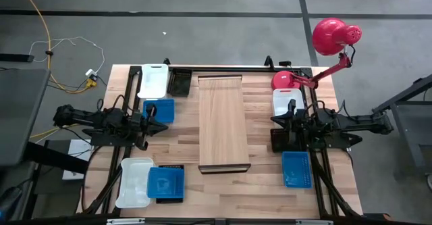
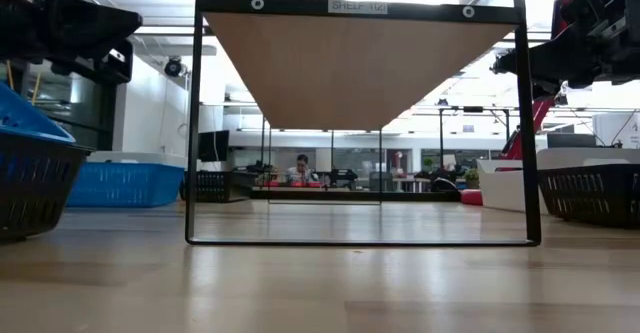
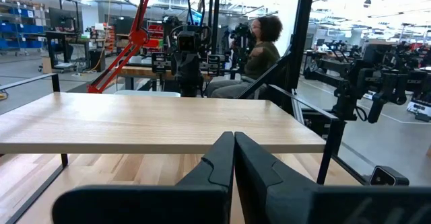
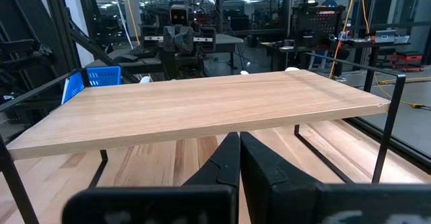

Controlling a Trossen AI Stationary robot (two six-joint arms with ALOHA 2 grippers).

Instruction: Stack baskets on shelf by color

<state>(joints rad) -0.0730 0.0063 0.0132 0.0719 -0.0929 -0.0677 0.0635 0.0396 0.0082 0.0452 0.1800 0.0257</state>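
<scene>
The shelf (image 1: 221,122) is a pale wooden board on a dark frame and stands mid-table. Left of it lie a white basket (image 1: 154,80), a black basket (image 1: 179,82) and a blue basket (image 1: 160,110). Near the front edge a white basket (image 1: 135,182) sits beside a blue basket (image 1: 166,182) that rests in a black one. On the right are a white basket (image 1: 283,102), a black basket (image 1: 280,140) and a blue basket (image 1: 296,169). My left gripper (image 1: 165,126) (image 3: 234,135) and my right gripper (image 1: 273,120) (image 4: 239,135) hover shut, each facing a long side of the shelf.
A red lamp (image 1: 331,39) stands at the table's far right corner, its arm reaching out past the table's edge. The shelf's top board (image 3: 155,120) is bare. Open tabletop lies between each gripper and the shelf. A person (image 3: 259,49) sits beyond the table.
</scene>
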